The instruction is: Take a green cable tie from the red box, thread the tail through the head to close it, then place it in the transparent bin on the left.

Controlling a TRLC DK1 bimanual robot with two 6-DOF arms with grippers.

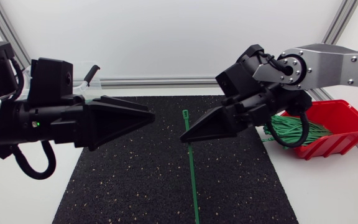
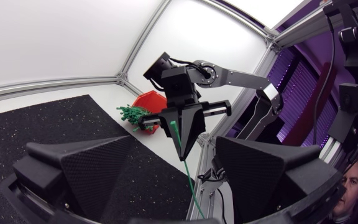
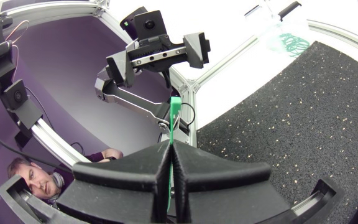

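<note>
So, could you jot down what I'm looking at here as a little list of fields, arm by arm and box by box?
Left pincer: open, empty, above the black mat, pointing toward the other arm.
Right pincer: shut on a green cable tie, which is straight and not yet looped.
Red box: at the right, holding a pile of green ties.
Transparent bin: at the far left, with what look like green loops inside.
</note>
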